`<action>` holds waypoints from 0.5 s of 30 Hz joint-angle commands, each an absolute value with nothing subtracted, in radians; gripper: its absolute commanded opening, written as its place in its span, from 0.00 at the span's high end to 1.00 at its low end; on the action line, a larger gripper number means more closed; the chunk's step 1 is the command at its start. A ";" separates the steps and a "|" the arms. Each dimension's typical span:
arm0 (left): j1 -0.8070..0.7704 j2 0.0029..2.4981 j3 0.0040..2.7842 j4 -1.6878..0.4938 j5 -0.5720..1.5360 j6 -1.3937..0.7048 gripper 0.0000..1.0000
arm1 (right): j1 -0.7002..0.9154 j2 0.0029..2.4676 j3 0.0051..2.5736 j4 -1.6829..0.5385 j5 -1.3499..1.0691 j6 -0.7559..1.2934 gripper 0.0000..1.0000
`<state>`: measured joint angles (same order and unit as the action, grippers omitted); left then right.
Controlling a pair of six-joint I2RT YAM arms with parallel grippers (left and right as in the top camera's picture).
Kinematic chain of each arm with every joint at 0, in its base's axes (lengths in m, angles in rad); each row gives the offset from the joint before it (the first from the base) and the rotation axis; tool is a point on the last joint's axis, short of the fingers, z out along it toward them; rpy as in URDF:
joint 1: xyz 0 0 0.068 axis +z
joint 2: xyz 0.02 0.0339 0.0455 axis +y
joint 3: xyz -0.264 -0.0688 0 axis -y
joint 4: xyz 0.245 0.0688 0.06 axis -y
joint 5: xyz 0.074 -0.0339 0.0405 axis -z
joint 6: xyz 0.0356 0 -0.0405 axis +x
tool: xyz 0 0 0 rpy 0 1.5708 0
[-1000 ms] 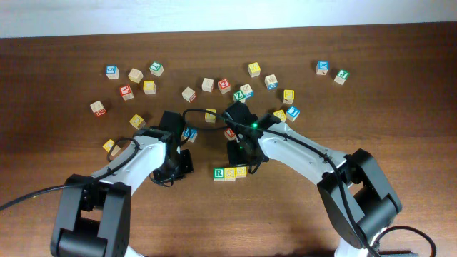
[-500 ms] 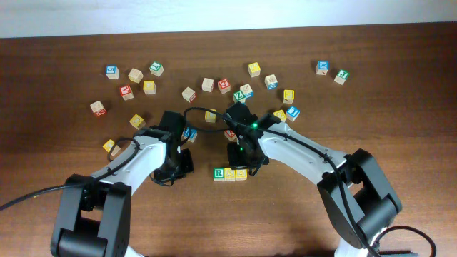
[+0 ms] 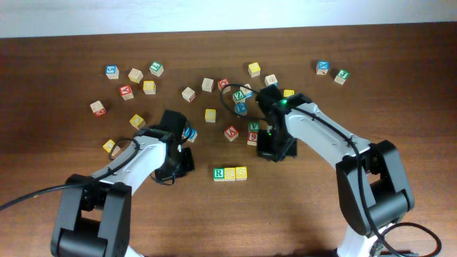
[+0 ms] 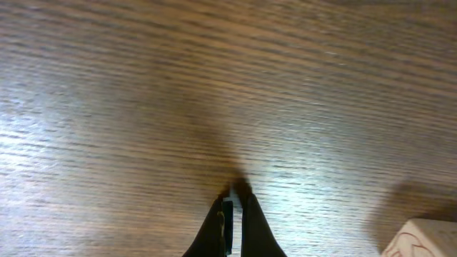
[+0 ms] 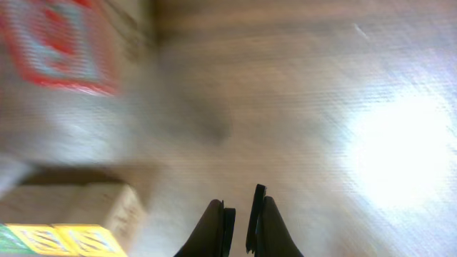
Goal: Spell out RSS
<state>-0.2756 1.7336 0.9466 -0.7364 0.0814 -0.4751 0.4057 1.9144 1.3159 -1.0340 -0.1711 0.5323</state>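
RSS [image 3: 230,173] is laid out in a straight row on the counter [image 3: 400,107]. The green-and-white R [image 3: 218,173] is at the left end, and the two yellow cubes [image 3: 241,173] are set touching to its right. The nearest other cubes are a red cube [image 3: 231,133] and a pair of cubes [image 3: 253,133] placed edge to edge, both farther up the counter and apart from the row. A blue cube [image 3: 189,133] is tucked beside the left arm [image 3: 136,160], and more cubes are scattered toward the far edge. The row is flanked by both grippers and touched by neither. The left gripper [image 3: 178,163] is held near the R on its left side. The right gripper [image 3: 274,150] is held up and to the right of the last yellow cube, a little farther off. In the left wrist view the jaws are seen pressed together over bare wood with nothing held. A pale cube corner [image 4: 428,239] is caught at the lower right edge, and which cube it is cannot be told. In the blurred right wrist view the jaws are closed to a thin slit, also with nothing held. The row's yellow faces are seen there at the lower left and a red face [image 5: 57,43] at the upper left. The left arm and the right arm [image 3: 321,135] are angled inward from the near edge, with the grippers pointed down at the counter.
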 commanded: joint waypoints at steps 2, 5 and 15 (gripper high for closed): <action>-0.348 1.748 0.962 -0.682 0.150 -0.490 1.00 | 0.454 1.920 1.293 -1.046 -0.181 0.515 0.96; -0.391 1.770 0.962 -0.665 0.163 -0.530 1.00 | 0.522 1.920 1.237 -0.956 -0.192 0.566 0.95; -0.406 1.773 0.962 -0.636 0.274 -0.529 1.00 | 0.538 1.920 1.233 -0.860 -0.358 0.566 0.95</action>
